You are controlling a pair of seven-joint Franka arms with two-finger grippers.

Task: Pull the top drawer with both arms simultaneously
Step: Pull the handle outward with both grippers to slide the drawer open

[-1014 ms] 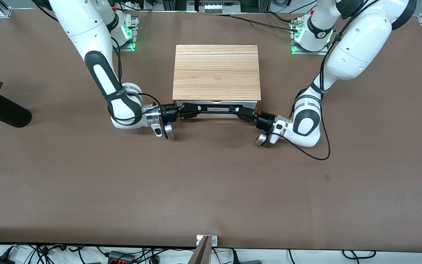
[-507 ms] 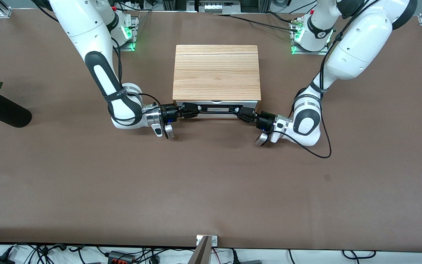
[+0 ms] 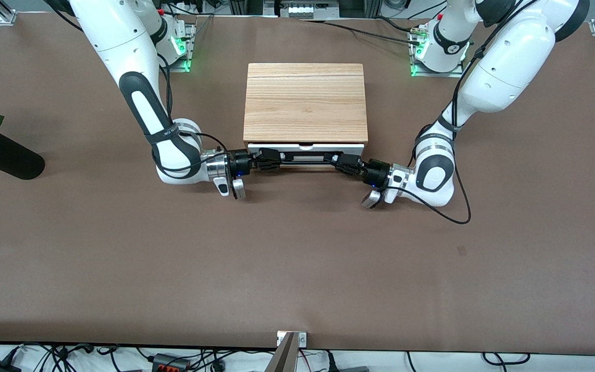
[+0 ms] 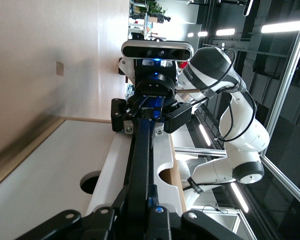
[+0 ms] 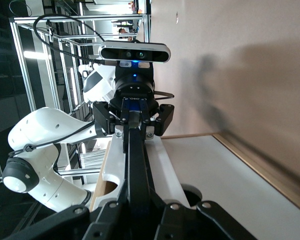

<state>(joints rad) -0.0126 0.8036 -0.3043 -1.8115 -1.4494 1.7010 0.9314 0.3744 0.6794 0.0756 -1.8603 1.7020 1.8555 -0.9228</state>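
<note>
Now, table [image 3: 297, 268]: brown surface, bare along the stretch nearest the front camera.
Left end effector [image 3: 340, 161]: low over the table just in front of the cabinet, clenched on the handle at the end toward the left arm's side — in the right wrist view it shows farther along the bar [image 5: 135, 127], fingers on both sides of it.
Right end effector [image 3: 265, 157]: level with the left one, clenched on the handle's other end; in the left wrist view it shows at the bar's far end [image 4: 147, 117], closed around it the same way.
Handle [image 3: 302, 158]: long thin black bar spanning between the two end effectors, held at both ends.
Top drawer [image 3: 305, 148]: white front panel standing slightly out from under the cabinet's top board — a narrow white strip shows in the front view; its inside cannot be seen.
Lower drawer front [image 4: 50, 175]: white panel with a round finger hole, next to the top drawer's front in the wrist views.
Cabinet [image 3: 305, 101]: light wood, mid-table, between the two arm bases and nearer the front camera than both.
Both arms: left arm [image 3: 504, 62] and right arm [image 3: 122, 46] each bend down from their bases and reach inward to the drawer front.
Black vase [image 3: 5, 155]: at the table's edge toward the right arm's end, with green leaves and a red flower.
</note>
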